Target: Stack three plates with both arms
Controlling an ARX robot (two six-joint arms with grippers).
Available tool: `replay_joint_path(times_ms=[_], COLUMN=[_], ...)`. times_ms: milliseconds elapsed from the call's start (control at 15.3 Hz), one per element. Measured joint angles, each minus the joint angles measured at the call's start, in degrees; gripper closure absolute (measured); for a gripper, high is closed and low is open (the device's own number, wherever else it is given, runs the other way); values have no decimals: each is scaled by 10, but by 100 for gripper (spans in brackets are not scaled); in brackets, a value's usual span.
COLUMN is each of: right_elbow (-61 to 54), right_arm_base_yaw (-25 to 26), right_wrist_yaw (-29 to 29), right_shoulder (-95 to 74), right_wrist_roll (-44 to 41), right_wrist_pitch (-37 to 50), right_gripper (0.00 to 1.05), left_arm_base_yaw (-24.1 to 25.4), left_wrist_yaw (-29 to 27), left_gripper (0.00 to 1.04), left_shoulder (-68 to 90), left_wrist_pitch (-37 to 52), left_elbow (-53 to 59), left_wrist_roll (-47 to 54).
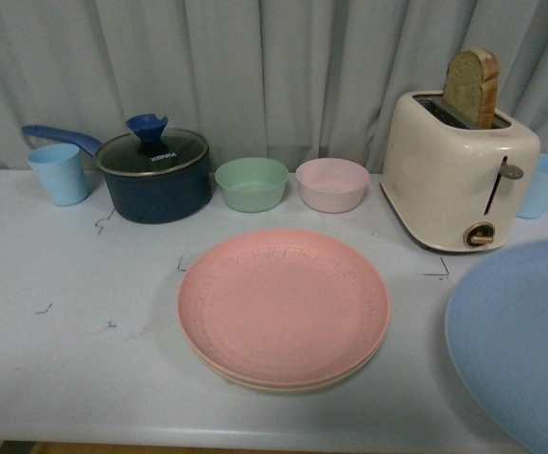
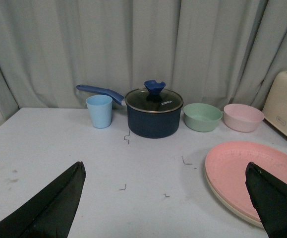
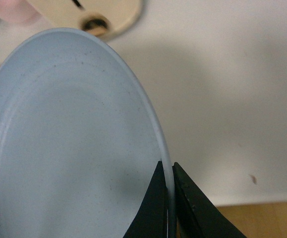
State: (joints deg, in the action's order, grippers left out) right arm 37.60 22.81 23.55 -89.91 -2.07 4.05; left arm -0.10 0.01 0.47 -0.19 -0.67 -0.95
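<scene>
1. Nearest, at the desk's (image 1: 84, 378) front right, the right tool (image 3: 168, 166) is pressed together on the rim of a large, shallow, matte round blue plate (image 1: 520, 340). One black finger (image 3: 155, 203) lies on the plate's upper face and the other presses the rim from the opposite side. In the right wrist view the plate (image 3: 69, 139) throws a soft shadow on the pale desk beside it and looks raised, though its underside cannot be seen.
2. The left tool (image 2: 164, 165) is spread wide. Its two black fingers (image 2: 49, 208) stand far apart over bare desk and grip nothing. The finger on the stack's side overlaps the stack's near edge in the left wrist view; I cannot tell if it touches.
3. At mid-desk, left of the blue plate and apart from it, a matte round pink plate (image 1: 283, 303) lies flat on an equal-sized beige plate (image 1: 255, 380). Only a thin rim of the beige one shows.
4. Behind the stack stand a small green bowl (image 1: 252, 183) and a small pink bowl (image 1: 332, 183), side by side.
5. Left of the bowls is a dark blue saucepan (image 1: 155, 180) with a glass lid and a long handle. A light blue cup (image 1: 59, 173) stands by the handle.
6. Behind the blue plate on the right is a cream toaster (image 1: 458, 170) with a bread slice (image 1: 472, 87) standing up in its slot. A second light blue cup (image 1: 546, 184) is partly hidden behind it.
7. A grey pleated curtain (image 1: 274, 66) closes the back.
</scene>
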Motion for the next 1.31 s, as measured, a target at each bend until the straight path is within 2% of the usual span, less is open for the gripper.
replay_joint_path(times_ms=[131, 262, 393, 655, 1245, 1310], right_elbow=[0, 1, 92, 171, 219, 219], right_arm_base_yaw=[-42, -124, -307, -340, -360, -360], right_wrist_yaw=[26, 20, -55, -80, -105, -105], right_shoulder=[87, 97, -85, -200, -301, -303], right_wrist_roll=[39, 108, 223, 265, 291, 293], right_wrist_pitch=[4, 52, 130, 125, 129, 143], right_gripper=[102, 102, 102, 102, 101, 89], left_arm_base_yaw=[0, 0, 0, 0, 0, 0], left_wrist_yaw=[0, 0, 0, 0, 0, 0], left_gripper=[7, 7, 7, 7, 7, 7], left_shoulder=[0, 0, 0, 0, 0, 0], left_wrist_pitch=[0, 0, 0, 0, 0, 0], left_elbow=[0, 0, 0, 0, 0, 0], left_wrist_roll=[0, 0, 0, 0, 0, 0])
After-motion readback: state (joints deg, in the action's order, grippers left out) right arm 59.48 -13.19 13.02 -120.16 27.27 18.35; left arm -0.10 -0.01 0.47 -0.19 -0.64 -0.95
